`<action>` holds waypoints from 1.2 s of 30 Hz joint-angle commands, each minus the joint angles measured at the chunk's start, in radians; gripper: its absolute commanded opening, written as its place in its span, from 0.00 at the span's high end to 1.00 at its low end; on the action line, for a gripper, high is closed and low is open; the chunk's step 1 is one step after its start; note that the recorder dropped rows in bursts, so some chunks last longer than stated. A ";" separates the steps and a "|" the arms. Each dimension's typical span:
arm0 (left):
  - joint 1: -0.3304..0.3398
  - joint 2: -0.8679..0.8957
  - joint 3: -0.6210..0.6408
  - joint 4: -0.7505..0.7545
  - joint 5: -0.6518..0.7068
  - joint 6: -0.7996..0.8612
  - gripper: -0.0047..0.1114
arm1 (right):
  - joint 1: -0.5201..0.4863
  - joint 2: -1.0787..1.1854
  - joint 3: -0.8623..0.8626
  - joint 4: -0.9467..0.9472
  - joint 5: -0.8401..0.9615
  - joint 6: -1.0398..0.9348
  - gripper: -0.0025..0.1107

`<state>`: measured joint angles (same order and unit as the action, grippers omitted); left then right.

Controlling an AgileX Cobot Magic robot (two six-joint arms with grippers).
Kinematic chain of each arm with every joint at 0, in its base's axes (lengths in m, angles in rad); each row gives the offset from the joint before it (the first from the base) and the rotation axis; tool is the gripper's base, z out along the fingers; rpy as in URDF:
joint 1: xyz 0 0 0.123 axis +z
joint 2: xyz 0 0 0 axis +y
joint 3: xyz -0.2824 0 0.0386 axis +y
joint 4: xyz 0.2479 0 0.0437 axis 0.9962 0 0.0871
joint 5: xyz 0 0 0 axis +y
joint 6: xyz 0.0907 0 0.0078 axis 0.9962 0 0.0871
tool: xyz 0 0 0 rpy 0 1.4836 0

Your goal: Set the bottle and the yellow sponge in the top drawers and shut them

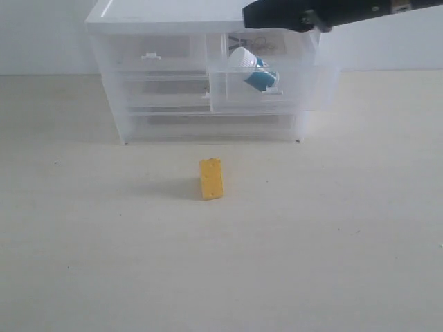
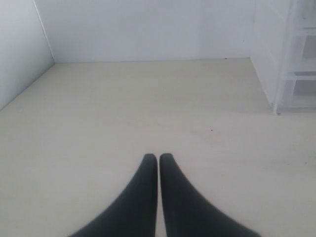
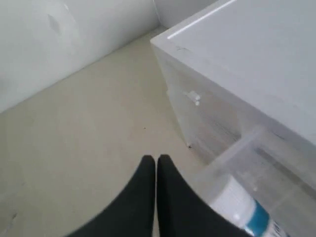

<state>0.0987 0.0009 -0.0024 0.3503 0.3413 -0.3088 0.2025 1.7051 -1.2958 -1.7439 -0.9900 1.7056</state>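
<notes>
The bottle point(image 1: 252, 70) lies tilted inside the top right drawer point(image 1: 304, 86), which is pulled out of the white-topped cabinet point(image 1: 166, 15). The top left drawer point(image 1: 151, 55) is pushed in. The yellow sponge point(image 1: 211, 178) stands on the table in front of the cabinet. My right gripper point(image 1: 248, 15) hangs above the open drawer, and in the right wrist view my right gripper point(image 3: 156, 158) is shut and empty, beside the bottle point(image 3: 242, 205). My left gripper point(image 2: 158, 157) is shut and empty over bare table, out of the exterior view.
Two full-width clear drawers point(image 1: 208, 124) sit below the top ones. The left wrist view shows the cabinet's side point(image 2: 291, 54) at one edge and white walls point(image 2: 128, 29) behind the table. The open drawer's rim point(image 3: 237, 148) juts out from the cabinet.
</notes>
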 commanded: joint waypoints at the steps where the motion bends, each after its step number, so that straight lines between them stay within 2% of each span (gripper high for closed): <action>1: -0.005 -0.001 0.002 0.005 0.001 0.003 0.93 | 0.116 0.015 -0.010 0.000 0.237 0.032 0.98; 7: -0.005 -0.001 0.002 0.005 0.001 0.003 0.93 | 0.145 0.063 -0.010 0.000 0.378 0.049 0.98; 19: -0.005 -0.001 0.002 0.005 0.001 0.003 0.93 | 0.145 0.126 -0.008 0.000 0.422 -0.004 0.98; 27: -0.005 -0.001 0.002 0.005 0.001 0.003 0.93 | 0.143 -0.033 -0.008 0.000 0.386 -0.004 0.98; 33: -0.005 -0.001 0.002 0.005 0.001 0.003 0.93 | 0.143 -0.093 0.004 0.000 0.164 0.024 0.98; 36: -0.005 -0.001 0.002 0.005 0.001 0.003 0.93 | 0.133 -0.059 0.105 0.000 0.158 -0.003 0.98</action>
<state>0.0987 0.0009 -0.0024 0.3503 0.3413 -0.3088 0.3485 1.6206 -1.2550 -1.7292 -0.8299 1.7254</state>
